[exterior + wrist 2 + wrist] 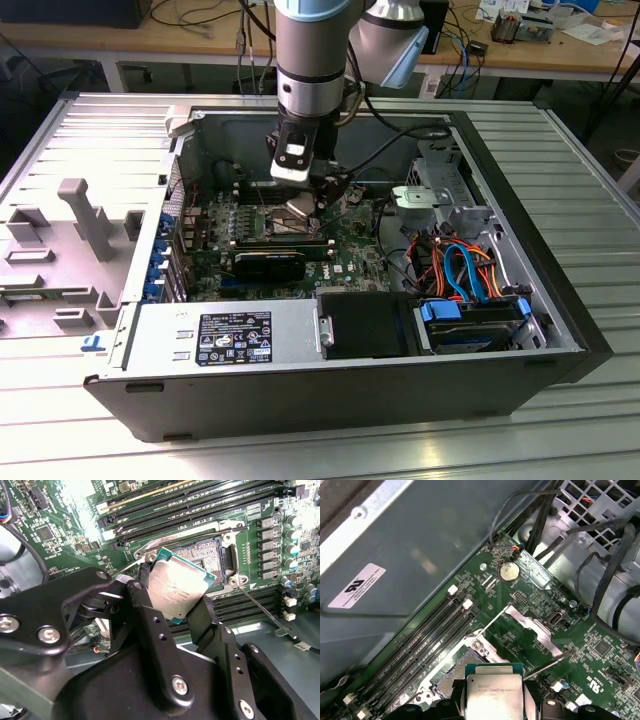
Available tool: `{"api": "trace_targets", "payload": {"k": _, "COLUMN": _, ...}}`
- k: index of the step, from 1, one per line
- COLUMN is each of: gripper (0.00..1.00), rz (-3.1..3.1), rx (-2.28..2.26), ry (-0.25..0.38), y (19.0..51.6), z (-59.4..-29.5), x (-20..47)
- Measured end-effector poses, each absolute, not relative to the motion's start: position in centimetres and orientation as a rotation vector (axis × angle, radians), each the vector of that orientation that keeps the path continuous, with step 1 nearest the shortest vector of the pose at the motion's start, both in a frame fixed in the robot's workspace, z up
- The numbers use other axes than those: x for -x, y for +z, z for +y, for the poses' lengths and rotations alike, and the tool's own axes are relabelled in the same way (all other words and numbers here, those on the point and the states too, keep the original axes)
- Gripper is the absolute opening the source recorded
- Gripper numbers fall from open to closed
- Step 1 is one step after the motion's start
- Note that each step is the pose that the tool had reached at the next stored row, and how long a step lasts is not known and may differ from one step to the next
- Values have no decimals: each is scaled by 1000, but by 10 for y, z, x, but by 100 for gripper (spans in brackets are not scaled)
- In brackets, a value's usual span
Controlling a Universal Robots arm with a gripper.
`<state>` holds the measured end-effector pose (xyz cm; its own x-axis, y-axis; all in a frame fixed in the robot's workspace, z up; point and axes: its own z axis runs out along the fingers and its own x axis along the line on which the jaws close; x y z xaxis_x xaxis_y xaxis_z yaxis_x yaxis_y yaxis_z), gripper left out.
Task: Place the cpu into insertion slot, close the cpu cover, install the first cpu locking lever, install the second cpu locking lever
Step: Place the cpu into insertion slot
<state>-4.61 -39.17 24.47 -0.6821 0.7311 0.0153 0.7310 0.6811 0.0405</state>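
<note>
Gripper (174, 600) fingers (150, 617) clamped on cpu (177, 585) edges; chip tilted, just above the open insertion slot (212, 555), not seated.

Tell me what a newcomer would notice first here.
The gripper is shut on the silvery cpu, holding it by its edges, tilted over the open insertion slot on the green board in the second wrist view. In the exterior view, the arm reaches down into the open computer case lying on its side. Bright blue and orange cables sit inside at the exterior view's right.
</note>
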Motion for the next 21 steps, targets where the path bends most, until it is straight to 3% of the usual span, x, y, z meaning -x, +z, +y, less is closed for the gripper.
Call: {"api": "trace_targets", "payload": {"k": 21, "gripper": 55, "rz": 2815, "rx": -1383, "ry": 67, "y": 244, "z": -392, "x": 46}}
